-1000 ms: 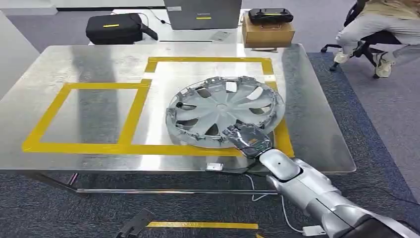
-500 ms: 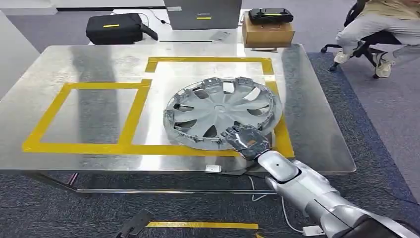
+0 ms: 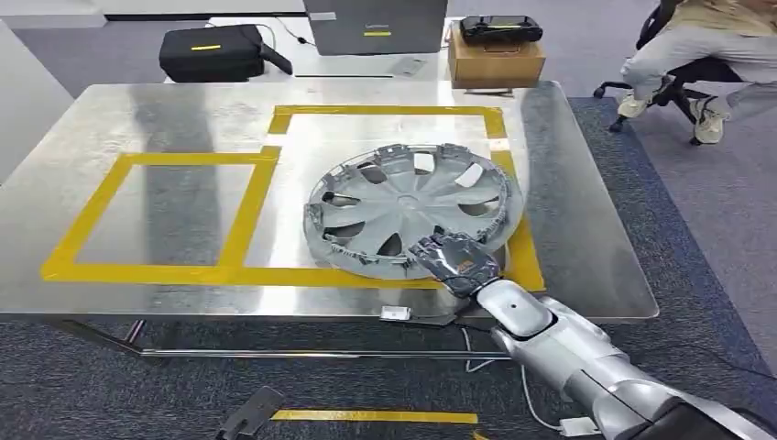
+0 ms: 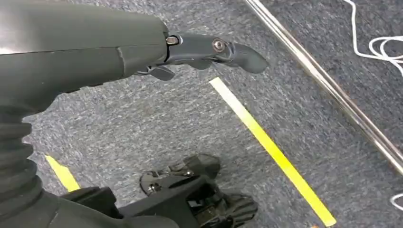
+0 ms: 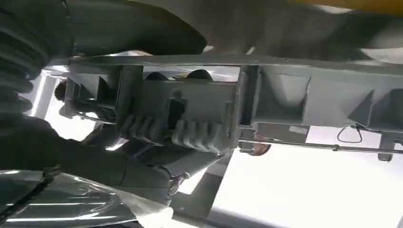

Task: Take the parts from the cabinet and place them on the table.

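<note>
One hubcap (image 3: 414, 208) lies on the table (image 3: 183, 119); right hand (image 3: 455, 259) grips its near rim, fingers hidden. Left hand (image 4: 142, 52) hangs over carpet, empty, fingers apart.

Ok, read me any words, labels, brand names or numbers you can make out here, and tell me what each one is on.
None can be read.
Grey box behind the table: a small yellow label, too small to read.
Black bag: a yellow strip, no legible text.
Wheel cover, held at its rim by the right hand: a small white sticker, blurred.
Small white tag at the table edge: unreadable.
</note>
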You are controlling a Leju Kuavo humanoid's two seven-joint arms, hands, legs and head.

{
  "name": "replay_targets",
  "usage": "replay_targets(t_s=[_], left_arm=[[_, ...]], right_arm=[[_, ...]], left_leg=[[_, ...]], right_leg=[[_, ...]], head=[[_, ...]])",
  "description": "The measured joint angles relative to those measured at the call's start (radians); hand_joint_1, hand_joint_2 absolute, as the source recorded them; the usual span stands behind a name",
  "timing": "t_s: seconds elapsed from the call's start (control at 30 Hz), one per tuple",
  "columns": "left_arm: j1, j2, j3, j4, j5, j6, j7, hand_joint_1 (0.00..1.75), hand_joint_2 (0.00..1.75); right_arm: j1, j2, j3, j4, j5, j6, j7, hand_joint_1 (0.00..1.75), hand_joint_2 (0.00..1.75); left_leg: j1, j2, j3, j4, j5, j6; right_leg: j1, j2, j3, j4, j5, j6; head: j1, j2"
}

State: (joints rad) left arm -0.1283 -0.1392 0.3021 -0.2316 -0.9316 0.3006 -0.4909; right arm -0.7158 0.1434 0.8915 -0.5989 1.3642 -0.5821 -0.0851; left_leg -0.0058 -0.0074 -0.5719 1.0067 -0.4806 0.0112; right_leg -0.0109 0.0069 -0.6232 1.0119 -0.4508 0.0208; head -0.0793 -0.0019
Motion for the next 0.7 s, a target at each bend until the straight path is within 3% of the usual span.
replay_targets(t_s=[0.17,0.2,0.23,0.27,0.7], left_arm=[[0.0,0.0,0.0,0.0,0.0,-0.001,-0.003,0.0,1.75],[0.0,0.0,0.0,0.0,0.0,-0.001,-0.003,0.0,1.75],[0.0,0.0,0.0,0.0,0.0,-0.001,-0.003,0.0,1.75],[0.0,0.001,0.0,0.0,0.0,0.0,-0.003,0.0,0.0],[0.0,0.001,0.0,0.0,-0.002,0.021,0.022,0.0,0.0]], right_arm=[[0.0,0.0,0.0,0.002,0.0,0.0,0.0,1.43,1.75],[0.0,0.0,0.0,0.003,0.0,0.0,0.0,0.0,0.0],[0.0,0.0,0.0,0.003,0.001,0.0,0.0,0.0,0.0],[-0.001,0.0,0.0,0.004,0.002,0.0,0.0,0.0,0.0],[-0.002,-0.001,0.011,0.013,-0.003,0.0,0.002,0.0,0.0]], left_leg=[[0.0,0.0,0.0,0.0,0.0,0.0],[0.0,0.0,0.0,0.0,0.0,0.0],[0.0,0.0,0.0,0.0,0.0,0.0],[0.0,0.0,0.0,0.0,0.0,0.0],[0.0,0.0,0.0,0.0,0.0,0.0]], right_leg=[[0.0,0.0,0.0,0.0,0.0,0.0],[0.0,0.0,0.0,0.0,0.0,0.0],[0.0,0.0,0.0,0.0,0.0,0.0],[0.0,0.0,0.0,0.0,0.0,0.0],[0.0,0.0,0.0,0.0,0.0,0.0]], head=[[0.0,0.0],[0.0,0.0],[0.0,0.0],[0.0,0.0],[0.0,0.0]])
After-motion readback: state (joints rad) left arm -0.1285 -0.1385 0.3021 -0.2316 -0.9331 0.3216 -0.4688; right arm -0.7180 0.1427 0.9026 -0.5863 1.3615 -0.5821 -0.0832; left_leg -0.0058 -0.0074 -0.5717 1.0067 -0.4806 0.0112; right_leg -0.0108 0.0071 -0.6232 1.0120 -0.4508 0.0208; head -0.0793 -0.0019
